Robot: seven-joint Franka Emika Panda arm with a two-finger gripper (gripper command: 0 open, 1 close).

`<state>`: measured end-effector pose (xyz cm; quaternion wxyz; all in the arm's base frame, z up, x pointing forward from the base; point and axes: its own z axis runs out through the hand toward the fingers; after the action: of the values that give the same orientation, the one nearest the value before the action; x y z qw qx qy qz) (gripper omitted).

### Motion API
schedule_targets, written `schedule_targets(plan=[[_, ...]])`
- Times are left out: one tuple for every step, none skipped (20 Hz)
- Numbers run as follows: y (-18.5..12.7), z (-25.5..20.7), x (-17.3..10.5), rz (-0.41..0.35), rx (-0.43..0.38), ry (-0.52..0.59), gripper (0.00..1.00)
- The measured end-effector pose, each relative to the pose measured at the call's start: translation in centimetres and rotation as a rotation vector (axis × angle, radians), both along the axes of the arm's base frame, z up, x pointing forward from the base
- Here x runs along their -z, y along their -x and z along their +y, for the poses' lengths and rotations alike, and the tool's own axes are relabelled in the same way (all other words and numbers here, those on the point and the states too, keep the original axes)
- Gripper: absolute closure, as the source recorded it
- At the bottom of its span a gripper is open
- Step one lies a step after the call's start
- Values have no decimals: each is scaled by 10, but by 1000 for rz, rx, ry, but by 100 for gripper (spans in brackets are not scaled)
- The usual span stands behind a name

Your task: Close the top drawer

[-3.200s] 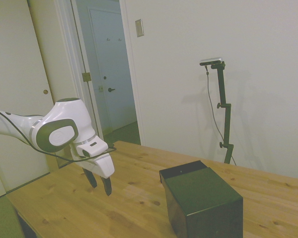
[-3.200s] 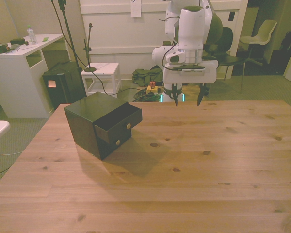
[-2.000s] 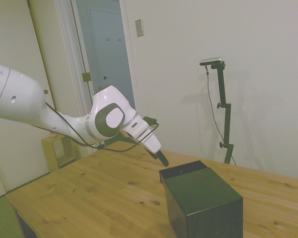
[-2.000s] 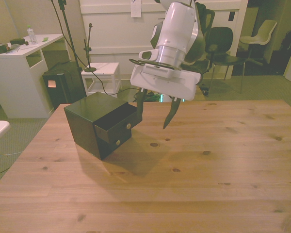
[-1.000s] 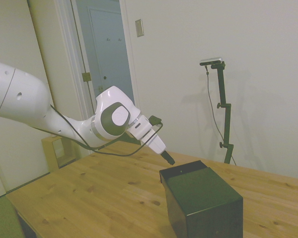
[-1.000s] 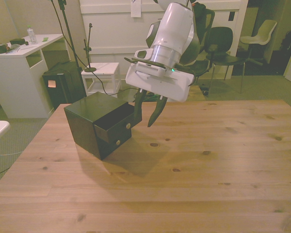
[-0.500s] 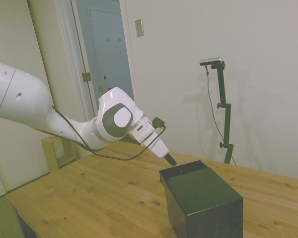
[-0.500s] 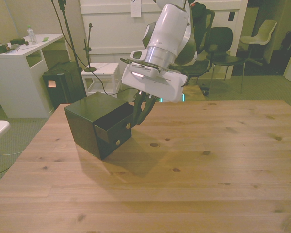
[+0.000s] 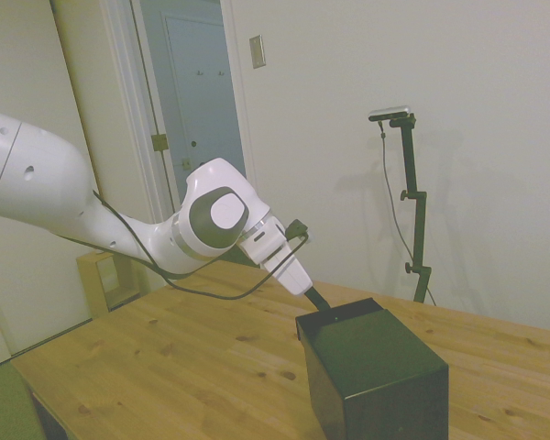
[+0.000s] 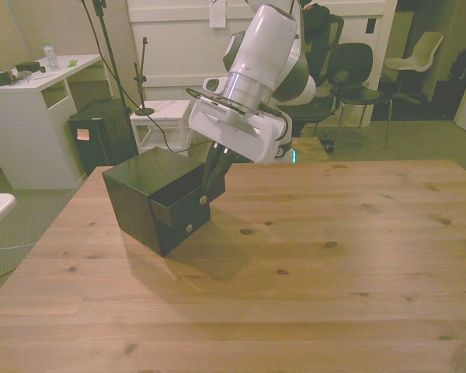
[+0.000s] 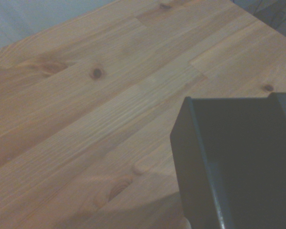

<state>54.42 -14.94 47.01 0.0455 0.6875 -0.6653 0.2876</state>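
Note:
A glossy black cabinet [image 10: 138,177] stands on the wooden table at the front view's left. Its top drawer [image 10: 185,203] is slid partway out, with a small round knob on its front. The lower drawer beneath it sits flush. My gripper [image 10: 210,183] is tilted down toward the top drawer, shut with nothing in it, its fingertips at the upper edge of the drawer front. In the side view the gripper [image 9: 320,299] meets the far rim of the top drawer [image 9: 341,309]. The wrist view looks down into the top drawer [image 11: 238,162], which is open and dark inside.
The wooden table [image 10: 334,256] stretches bare to the front view's right of the cabinet. Off the table stand a white desk [image 10: 31,116], a black bin, a small white stool and chairs. A door and wall lie behind in the side view.
The arm rose a little and swung across toward the cabinet. The fingers went from open to shut, and their tips now sit at the top drawer's front. The drawer still stands out.

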Motion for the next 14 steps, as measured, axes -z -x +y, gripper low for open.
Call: schedule_targets(plan=[[1,-2,0,6,9,2,100],[1,-4,0,12,17,2,100],[1,-6,-1,17,24,3,100],[1,-8,-1,24,31,5,100],[1,-9,-1,28,35,5,100],[1,-10,-1,33,40,6,100],[1,-10,-1,40,46,7,100],[2,-11,-1,46,52,7,100],[2,-12,0,55,59,8,100],[3,-14,0,64,67,9,100],[4,-15,0,72,74,8,100],[5,-16,0,83,82,9,100],[5,-17,1,93,90,8,100],[6,-17,1,103,97,8,100]])
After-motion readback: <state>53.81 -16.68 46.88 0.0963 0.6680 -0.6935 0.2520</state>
